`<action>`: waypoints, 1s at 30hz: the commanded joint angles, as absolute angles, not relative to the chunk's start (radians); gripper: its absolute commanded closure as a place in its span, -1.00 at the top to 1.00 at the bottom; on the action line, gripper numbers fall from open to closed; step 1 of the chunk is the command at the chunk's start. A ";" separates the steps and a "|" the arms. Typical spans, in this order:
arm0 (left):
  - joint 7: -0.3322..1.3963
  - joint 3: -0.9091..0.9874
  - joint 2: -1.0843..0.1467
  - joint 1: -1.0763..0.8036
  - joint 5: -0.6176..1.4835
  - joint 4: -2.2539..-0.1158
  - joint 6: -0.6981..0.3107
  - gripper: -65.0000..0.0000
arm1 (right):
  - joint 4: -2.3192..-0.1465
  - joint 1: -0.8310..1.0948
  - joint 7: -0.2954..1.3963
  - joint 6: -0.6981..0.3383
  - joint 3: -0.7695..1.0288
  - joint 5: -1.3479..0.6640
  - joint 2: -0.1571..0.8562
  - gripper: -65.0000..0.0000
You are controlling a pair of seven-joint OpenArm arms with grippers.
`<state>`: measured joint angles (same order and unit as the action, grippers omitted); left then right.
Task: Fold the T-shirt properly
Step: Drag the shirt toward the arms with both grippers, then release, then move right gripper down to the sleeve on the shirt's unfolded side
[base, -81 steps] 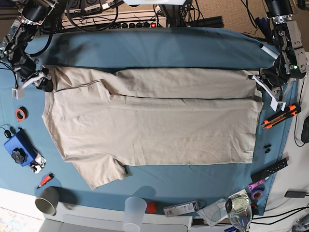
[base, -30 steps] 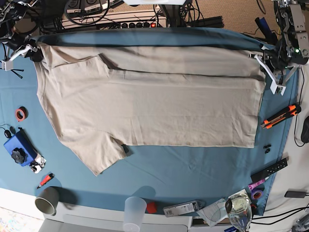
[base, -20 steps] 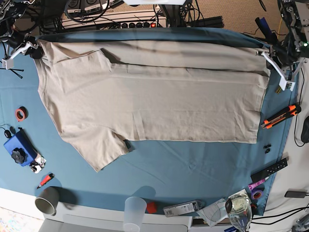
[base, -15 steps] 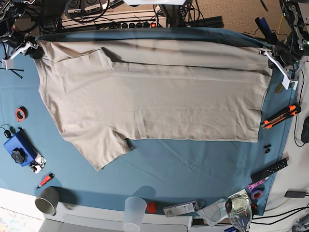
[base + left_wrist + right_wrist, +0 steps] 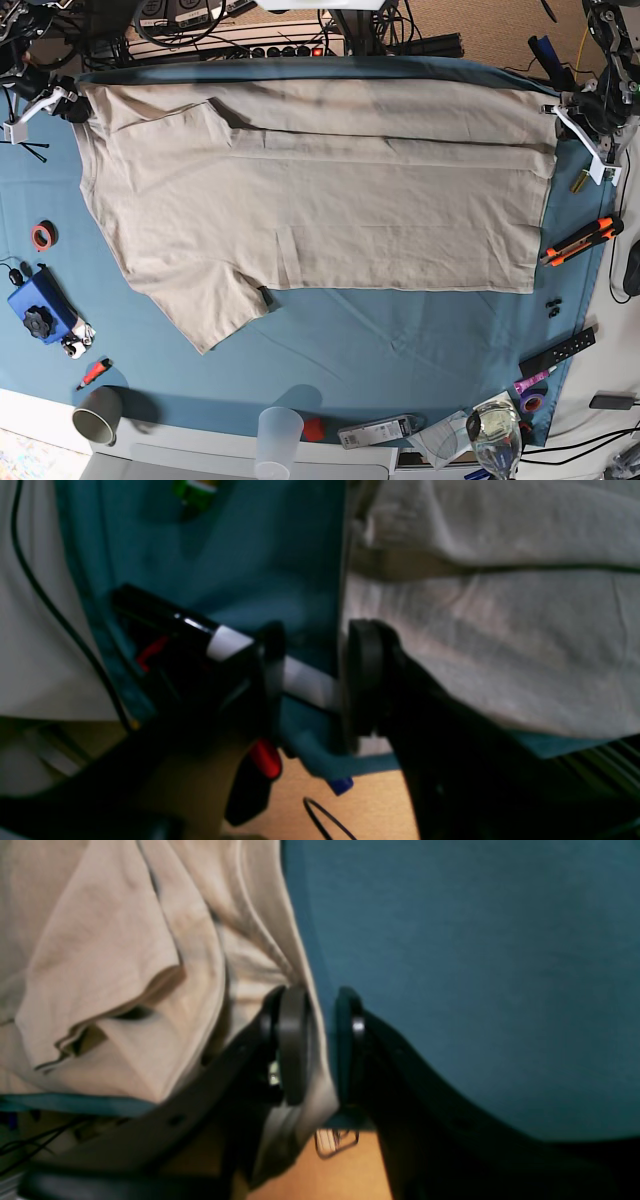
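Note:
The beige T-shirt [image 5: 320, 200] lies spread on the blue tablecloth [image 5: 400, 340], collar end at the left, hem at the right, one sleeve pointing to the front left. My right gripper [image 5: 62, 100] is at the shirt's far left corner. In the right wrist view it [image 5: 322, 1040] is part open at the shirt's edge. My left gripper [image 5: 572, 112] is at the far right hem corner. In the left wrist view it [image 5: 312, 680] shows a gap between its fingers, with the shirt's edge [image 5: 500, 630] beside the right finger.
A black-and-white marker [image 5: 225, 642] lies behind my left gripper. An orange cutter [image 5: 580, 240], a remote [image 5: 557, 350] and a brass piece [image 5: 580, 183] lie at the right edge. A blue box [image 5: 38, 305] and red tape [image 5: 42, 236] are at the left. Cups [image 5: 98, 412] [image 5: 278, 435] and a glass [image 5: 495, 430] stand in front.
Both grippers carried the shirt's far edge toward the back of the table and pulled it outward. The folded strip along that edge remained. In the last half second almost nothing moved.

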<state>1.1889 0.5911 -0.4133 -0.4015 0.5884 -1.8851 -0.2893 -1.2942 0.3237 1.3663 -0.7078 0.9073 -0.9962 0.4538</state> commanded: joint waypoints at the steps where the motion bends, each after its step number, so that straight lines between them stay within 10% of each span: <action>1: 1.178 0.598 -0.432 -0.402 0.592 -1.903 -0.290 -0.32 | -1.296 0.335 1.396 -0.698 0.912 -0.952 0.490 -0.60; 30: 1.095 0.598 -0.432 -0.402 0.532 -1.994 -0.289 -0.32 | -1.296 0.329 1.396 -0.684 0.912 -1.020 0.660 -0.32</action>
